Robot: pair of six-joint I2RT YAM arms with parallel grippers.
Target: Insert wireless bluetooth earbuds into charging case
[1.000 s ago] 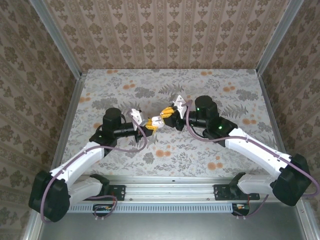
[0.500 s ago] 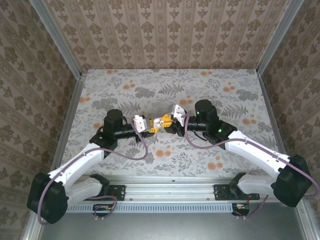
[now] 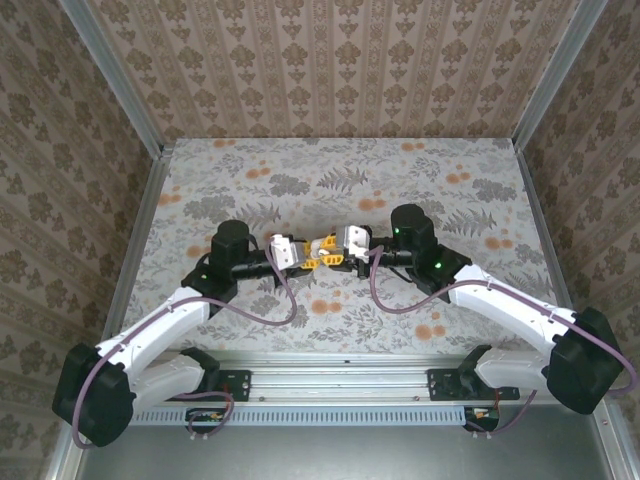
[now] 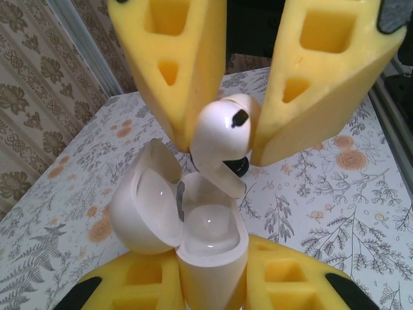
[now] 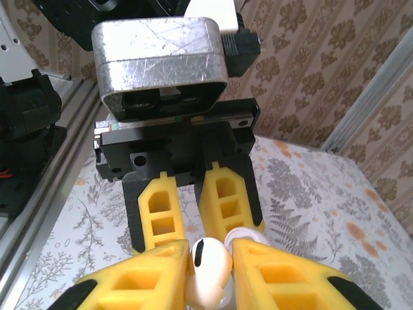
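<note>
Left hand point(image 4: 213, 284) grips the likely slick charging case point(image 4: 208, 240) by its base, lower centre; right hand point(image 5: 210, 265) pinches the light earbud point(image 5: 209, 270)

At the left claw point(image 4: 210, 261), the case point(image 4: 210, 236) ran off the lower edge. At the right claw point(image 5: 210, 250), the earbud's point(image 5: 208, 271) lower end was cut off, and it hid most of the case beyond. From above, both were too small to tell apart.
</note>
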